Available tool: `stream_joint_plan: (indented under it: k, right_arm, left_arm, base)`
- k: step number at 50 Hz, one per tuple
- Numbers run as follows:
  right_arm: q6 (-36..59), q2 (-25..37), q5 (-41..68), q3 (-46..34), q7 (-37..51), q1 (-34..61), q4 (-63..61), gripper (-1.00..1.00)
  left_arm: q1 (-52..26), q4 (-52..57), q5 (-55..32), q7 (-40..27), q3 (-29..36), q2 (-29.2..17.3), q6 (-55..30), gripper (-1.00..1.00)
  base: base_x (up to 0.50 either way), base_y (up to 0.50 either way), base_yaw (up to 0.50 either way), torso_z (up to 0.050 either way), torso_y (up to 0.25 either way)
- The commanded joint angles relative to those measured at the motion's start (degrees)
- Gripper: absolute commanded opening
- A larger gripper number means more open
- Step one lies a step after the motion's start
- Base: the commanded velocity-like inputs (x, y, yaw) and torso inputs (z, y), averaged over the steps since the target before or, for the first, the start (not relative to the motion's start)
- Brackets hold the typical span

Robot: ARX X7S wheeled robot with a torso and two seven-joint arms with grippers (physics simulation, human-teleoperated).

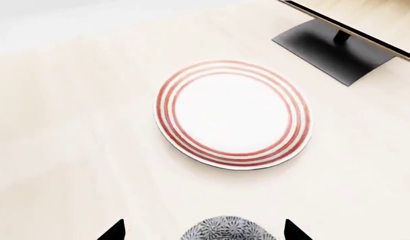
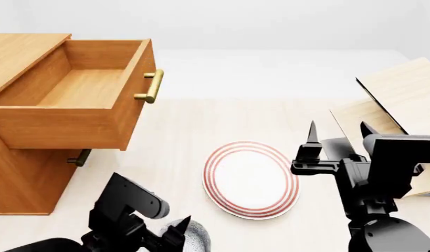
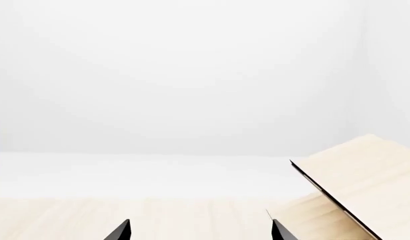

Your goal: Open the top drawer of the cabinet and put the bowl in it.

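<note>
Left wrist: left tool (image 1: 203, 231) spread apart, fingertips either side of the bowl (image 1: 226, 229) on the tabletop (image 1: 71, 150), near the plate (image 1: 233, 114).
Head: top drawer (image 2: 82, 100) of cabinet (image 2: 22, 173) pulled out (interior bare); right tool (image 2: 338, 132) apart, raised.
Right wrist: tips apart, rack (image 3: 358, 190) beside.

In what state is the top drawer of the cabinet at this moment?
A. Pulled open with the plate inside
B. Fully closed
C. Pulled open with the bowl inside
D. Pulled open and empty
D: in the head view the top drawer stands pulled out of the cabinet, its inside bare, while the bowl sits between the left claw's fingers.
</note>
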Motion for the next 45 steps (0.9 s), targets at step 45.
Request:
stream_joint_plan:
  k: [45]
  right_arm:
    - [-1.75, 0.0, -0.23, -1.58, -0.64, 0.93, 2.76, 1.0]
  left_arm:
    - [-13.52, -23.92, -23.96, -27.89, 4.91, -4.37, -12.1, 1.0]
  base:
    - [0.0, 0.0, 0.0, 0.0, 0.0]
